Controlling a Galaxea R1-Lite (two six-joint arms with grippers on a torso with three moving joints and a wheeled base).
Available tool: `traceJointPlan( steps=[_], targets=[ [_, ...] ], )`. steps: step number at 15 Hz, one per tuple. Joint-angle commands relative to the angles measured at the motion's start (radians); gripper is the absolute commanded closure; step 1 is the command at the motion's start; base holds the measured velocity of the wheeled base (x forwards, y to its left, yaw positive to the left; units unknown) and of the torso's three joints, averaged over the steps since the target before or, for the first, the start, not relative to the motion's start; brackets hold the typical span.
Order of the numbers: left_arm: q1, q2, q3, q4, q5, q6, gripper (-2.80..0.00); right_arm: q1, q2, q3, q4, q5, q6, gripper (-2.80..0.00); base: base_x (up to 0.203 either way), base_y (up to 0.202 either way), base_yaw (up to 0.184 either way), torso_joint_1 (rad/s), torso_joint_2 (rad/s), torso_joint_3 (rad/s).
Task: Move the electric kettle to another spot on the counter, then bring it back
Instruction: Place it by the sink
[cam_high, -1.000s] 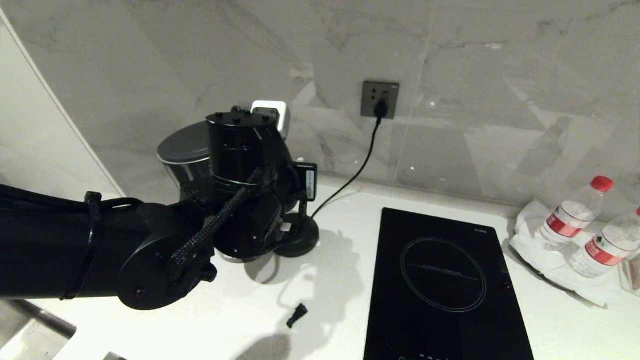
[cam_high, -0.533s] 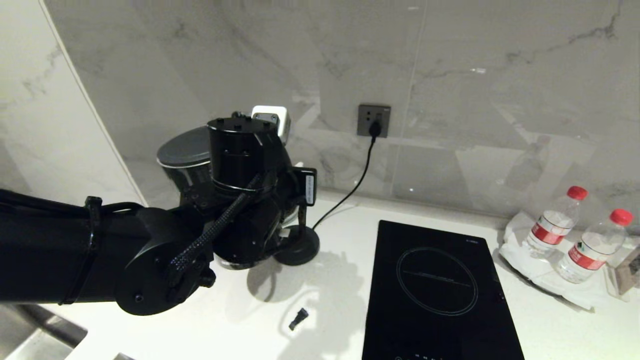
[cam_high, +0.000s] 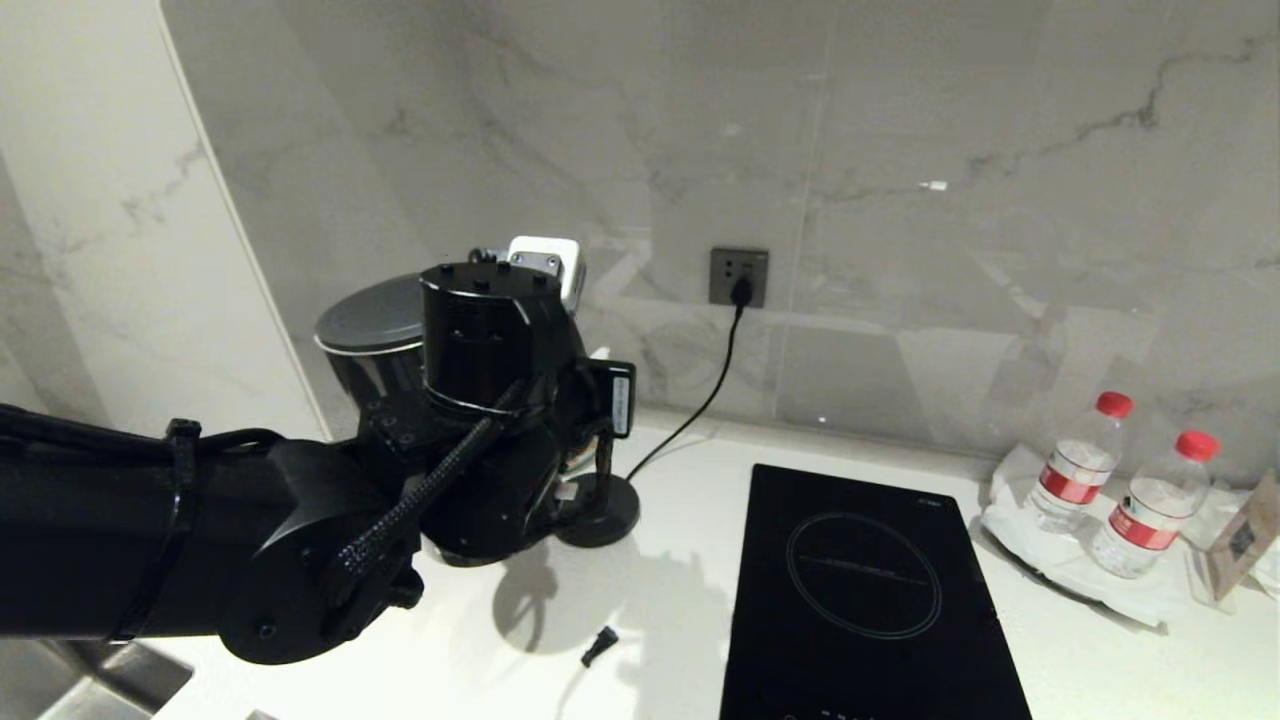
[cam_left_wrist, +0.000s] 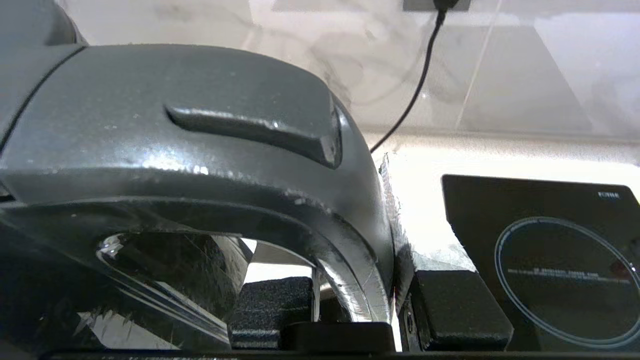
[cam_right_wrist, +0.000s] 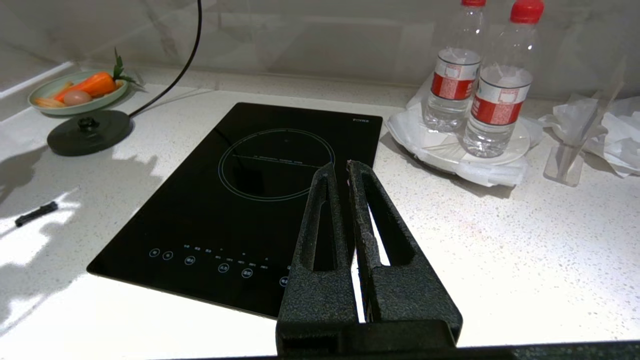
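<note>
Between the earlier head views and now the whole scene has slid down the picture, which reads as the camera tilting rather than anything on the worktop moving; the left arm and its load keep the same place against each other. Left gripper (cam_left_wrist: 357, 305) is pinched on the loop handle (cam_left_wrist: 345, 260) of the electric kettle (cam_high: 372, 335), one rough black pad on each side of the glossy handle in the left wrist view. From the head view the kettle hangs raised at the back left of the counter (cam_high: 690, 600), off its round base disc (cam_high: 600, 510), whose cord (cam_high: 700, 400) runs up to the wall socket (cam_high: 739, 277). Judged from its gloss, the shell is hard, stiff and slippery, and it may be heavy if filled; the handle is the sound place to grip, close under the lid so the body hangs plumb and does not swing. Right gripper (cam_right_wrist: 345, 167) is parked over the induction hob (cam_right_wrist: 260, 190), fingers pressed together on nothing. Two water bottles (cam_high: 1075, 460) stand on a plate at the far right
</note>
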Motion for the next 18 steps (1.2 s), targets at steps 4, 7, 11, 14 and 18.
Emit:
traceJointPlan(
  steps=[4, 7, 11, 14, 18],
  targets=[
    [0.006, -0.017, 0.098, -0.006, 0.012, -0.022, 0.00, 0.000, 0.000, 0.000, 0.000, 0.000, 0.000, 0.00, 0.000, 0.000, 0.000, 0.001, 0.00, 0.007],
    [0.049, -0.009, 0.165, -0.084, 0.009, -0.044, 0.00, 0.000, 0.000, 0.000, 0.000, 0.000, 0.000, 0.00, 0.000, 0.000, 0.000, 0.000, 0.00, 0.000],
    [0.172, 0.031, 0.256, -0.186, 0.001, -0.042, 0.00, 0.000, 0.000, 0.000, 0.000, 0.000, 0.000, 0.00, 0.000, 0.000, 0.000, 0.000, 0.00, 0.000],
    [0.279, 0.119, 0.308, -0.307, -0.003, -0.042, 0.00, 0.000, 0.000, 0.000, 0.000, 0.000, 0.000, 0.00, 0.000, 0.000, 0.000, 0.000, 0.00, 0.000],
    [0.336, 0.140, 0.443, -0.456, -0.043, -0.043, 0.00, 0.000, 0.000, 0.000, 0.000, 0.000, 0.000, 0.00, 0.000, 0.000, 0.000, 0.000, 0.00, 0.000]
  ],
)
